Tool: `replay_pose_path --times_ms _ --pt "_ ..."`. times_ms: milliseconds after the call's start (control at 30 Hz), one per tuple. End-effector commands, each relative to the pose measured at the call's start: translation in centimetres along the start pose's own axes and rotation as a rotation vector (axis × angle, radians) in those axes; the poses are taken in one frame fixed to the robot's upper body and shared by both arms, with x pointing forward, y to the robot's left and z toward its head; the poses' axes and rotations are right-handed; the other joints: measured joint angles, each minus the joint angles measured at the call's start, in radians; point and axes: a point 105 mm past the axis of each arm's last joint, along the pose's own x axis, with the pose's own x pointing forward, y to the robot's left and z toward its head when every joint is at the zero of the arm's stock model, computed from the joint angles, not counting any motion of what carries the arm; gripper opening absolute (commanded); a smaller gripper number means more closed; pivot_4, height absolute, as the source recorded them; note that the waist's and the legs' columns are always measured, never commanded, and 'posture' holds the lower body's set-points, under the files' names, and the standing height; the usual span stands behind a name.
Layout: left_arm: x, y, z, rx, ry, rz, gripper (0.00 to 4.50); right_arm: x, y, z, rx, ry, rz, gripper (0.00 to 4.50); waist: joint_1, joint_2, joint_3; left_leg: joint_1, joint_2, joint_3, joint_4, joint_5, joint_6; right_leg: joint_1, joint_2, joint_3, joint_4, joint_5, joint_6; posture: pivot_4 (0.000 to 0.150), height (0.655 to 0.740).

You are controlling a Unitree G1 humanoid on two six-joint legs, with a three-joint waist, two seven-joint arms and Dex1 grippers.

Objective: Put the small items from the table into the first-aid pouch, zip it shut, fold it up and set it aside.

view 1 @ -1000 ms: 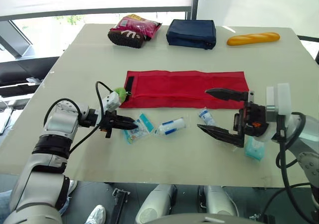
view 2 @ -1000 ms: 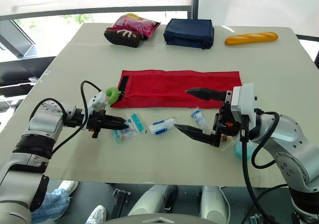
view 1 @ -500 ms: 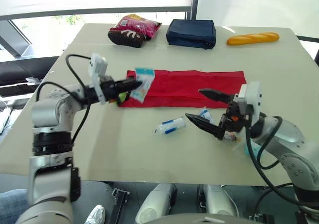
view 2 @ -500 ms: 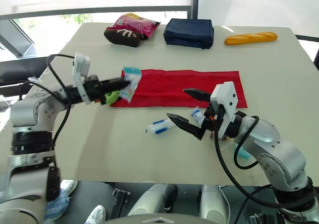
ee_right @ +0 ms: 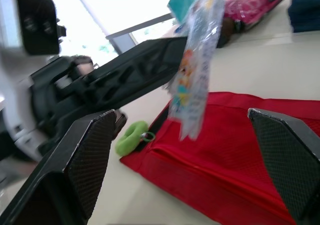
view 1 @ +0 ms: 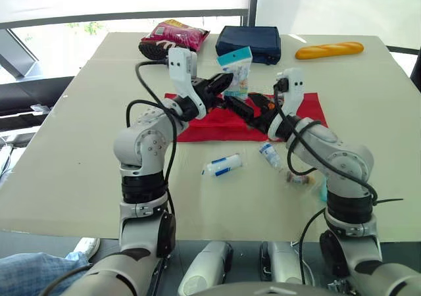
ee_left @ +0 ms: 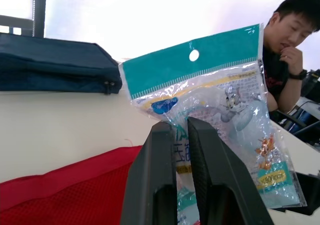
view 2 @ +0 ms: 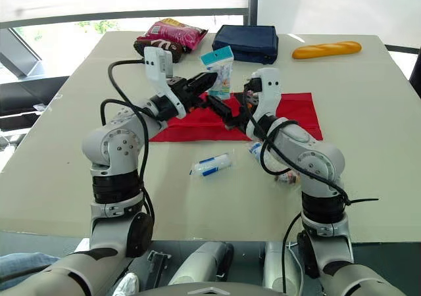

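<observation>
We record, relative to the red pouch (view 1: 204, 130) lying flat: snack bag (view 1: 174, 38) beyond its far left corner; left gripper (view 1: 222, 83) above its left half, clamped on the teal-topped packet (view 1: 237, 69), which hangs upright in the air over the pouch; blue-and-white roll (view 1: 222, 166) in front of its near edge; navy case (view 1: 248, 44) behind it; right gripper (view 1: 250, 105) over its middle, claw spread wide, empty; small bottle (view 1: 270, 154) just off its near edge; baguette (view 1: 329, 49) behind its right end.

we read it as an office or lab: wide beige table (view 1: 59, 171), tall windows (view 1: 59, 39), a person (ee_left: 286, 60) seated behind.
</observation>
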Motion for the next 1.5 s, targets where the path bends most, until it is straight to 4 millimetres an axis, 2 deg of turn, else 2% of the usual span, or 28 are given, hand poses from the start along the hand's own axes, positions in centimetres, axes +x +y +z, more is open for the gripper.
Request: replay_pose_path --times_ms 33,100,233,267,300,333,367,567,600,667,700,767,900,967,1100,1233,1367,1400,1433,1500 --pt "-0.1 -1.2 1.0 0.012 -0.052 -0.037 0.01 0.1 0.8 2.1 0.021 -0.092 0.004 4.25 -0.004 0.000 0.000 0.000 0.000 0.000 0.000 0.000 0.000 0.000 0.000 0.000 0.000 0.000 0.000 0.150 0.7293" --pt "-0.2 -1.2 0.8 0.020 -0.043 -0.044 0.00 0.1 0.8 2.4 0.026 -0.106 -0.003 3.64 -0.008 0.000 0.000 0.000 0.001 0.000 0.000 0.000 0.000 -0.001 0.001 0.001 0.001 0.000 0.000 0.150 0.7293" --pt "-0.4 -0.9 0.5 0.024 -0.029 -0.050 0.00 0.0 0.6 2.7 0.018 -0.121 -0.013 1.58 -0.020 0.000 0.000 0.000 0.001 0.001 0.000 0.000 -0.001 -0.001 0.002 0.003 0.002 0.000 0.000 0.150 0.7293" --pt "-0.5 -0.7 0.4 0.030 -0.023 -0.046 0.00 0.0 0.6 2.7 0.014 -0.122 -0.012 0.91 -0.021 0.000 0.000 0.000 0.001 0.002 0.000 0.000 -0.001 -0.001 0.002 0.003 0.003 0.000 0.000 0.150 0.7293" --pt "-0.6 -0.5 0.3 0.031 -0.018 -0.043 0.00 0.0 0.6 2.7 0.012 -0.122 -0.011 0.70 -0.022 0.000 0.000 0.000 0.001 0.002 0.000 0.000 -0.001 -0.001 0.002 0.003 0.003 0.000 0.000 0.150 0.7293" --pt "-0.7 -0.4 0.2 0.029 -0.015 -0.043 0.00 -0.1 0.6 2.7 0.011 -0.122 -0.010 0.20 -0.023 0.000 0.000 0.001 0.001 0.003 0.000 0.000 -0.001 -0.002 0.002 0.004 0.004 0.000 0.000 0.150 0.7293" --pt "-0.8 -0.3 0.2 0.025 -0.013 -0.043 0.00 -0.1 0.6 2.7 0.011 -0.120 -0.009 0.06 -0.023 0.000 0.000 0.001 0.001 0.004 0.000 0.000 -0.001 -0.003 0.002 0.005 0.005 0.000 0.000 0.150 0.7293" --pt "-1.2 -0.1 0.3 -0.018 -0.026 -0.047 0.00 -0.5 0.2 2.3 0.006 -0.101 -0.018 0.03 -0.024 0.000 0.000 0.000 0.002 0.013 0.000 0.000 -0.001 -0.009 0.002 0.013 0.012 0.000 0.000 0.150 0.7293" --pt "-1.4 0.2 0.3 -0.022 -0.020 -0.050 0.75 -0.6 0.0 2.2 0.005 -0.097 -0.023 0.02 -0.024 0.000 0.000 0.000 0.002 0.014 0.000 0.001 -0.001 -0.009 0.002 0.013 0.012 0.000 0.000 0.150 0.7293" --pt "-2.5 1.0 0.1 -0.019 0.021 -0.062 1.32 -1.1 -0.5 2.2 0.002 -0.086 -0.028 0.00 -0.026 0.000 0.000 0.000 0.003 0.015 0.000 0.001 -0.001 -0.009 0.004 0.014 0.013 0.000 0.000 0.150 0.7293" --pt "-3.0 1.7 0.0 0.008 0.038 -0.053 1.44 -1.3 -0.8 2.2 0.002 -0.081 -0.031 0.00 -0.028 0.000 0.000 0.000 0.004 0.016 0.000 0.001 -0.001 -0.010 0.004 0.015 0.013 0.000 -0.001 0.150 0.7293" --pt "-4.0 3.5 0.2 0.094 0.065 -0.005 2.52 -1.9 -1.3 2.0 -0.002 -0.066 -0.035 0.00 -0.028 0.000 0.000 0.000 0.006 0.019 -0.001 0.001 -0.001 -0.012 0.006 0.017 0.013 0.001 -0.002 0.150 0.7293" --pt "-7.9 9.2 -1.0 0.503 0.311 0.021 4.05 -4.2 -2.8 0.8 -0.033 0.035 -0.043 0.00 -0.025 0.000 0.000 0.000 0.013 0.024 -0.002 0.001 -0.003 -0.014 0.012 0.020 0.012 0.004 -0.006 0.150 0.7293" --pt "-9.1 11.1 -1.6 0.619 0.411 -0.003 4.43 -5.2 -3.2 0.3 -0.044 0.076 -0.039 0.00 -0.024 0.001 0.000 0.002 0.014 0.026 -0.005 0.002 -0.003 -0.014 0.012 0.021 0.011 0.005 -0.008 0.150 0.7293" --pt "-10.4 14.1 -2.7 0.763 0.565 -0.042 4.43 -7.2 -3.5 -0.2 -0.062 0.138 -0.019 0.00 -0.017 0.000 0.000 0.001 0.015 0.026 -0.005 0.002 -0.003 -0.014 0.012 0.021 0.009 0.005 -0.008 0.150 0.7293" --pt "-10.5 16.2 -3.1 0.792 0.633 -0.027 4.43 -8.7 -3.7 -0.3 -0.073 0.157 -0.022 0.00 -0.014 -0.001 0.000 -0.002 0.015 0.025 -0.003 0.002 -0.003 -0.014 0.012 0.019 0.006 0.005 -0.006 0.150 0.7293" --pt "-10.1 17.1 -4.0 0.819 0.707 -0.039 4.43 -10.1 -2.0 -1.0 -0.075 0.184 0.045 0.00 -0.016 -0.002 -0.001 -0.003 0.015 0.025 -0.004 0.001 -0.002 -0.014 0.012 0.019 0.004 0.006 -0.005 0.150 0.7293" --pt "-9.9 17.2 -4.2 0.815 0.713 -0.042 3.94 -10.3 -1.6 -1.1 -0.077 0.186 0.058 0.00 -0.019 -0.002 -0.001 -0.003 0.015 0.025 -0.004 0.001 -0.002 -0.014 0.012 0.019 0.004 0.006 -0.005 0.150 0.7293" --pt "-9.8 17.2 -4.4 0.815 0.719 -0.046 3.76 -10.3 -1.4 -1.1 -0.077 0.187 0.063 0.00 -0.022 -0.002 -0.001 -0.004 0.015 0.025 -0.004 0.001 -0.001 -0.014 0.012 0.019 0.004 0.006 -0.005 0.150 0.7293" --pt "-9.5 17.2 -4.7 0.813 0.729 -0.058 2.96 -10.3 -1.2 -1.1 -0.073 0.186 0.063 0.00 -0.026 -0.003 0.000 -0.004 0.015 0.025 -0.004 0.000 -0.001 -0.014 0.012 0.019 0.003 0.006 -0.005 0.150 0.7293"
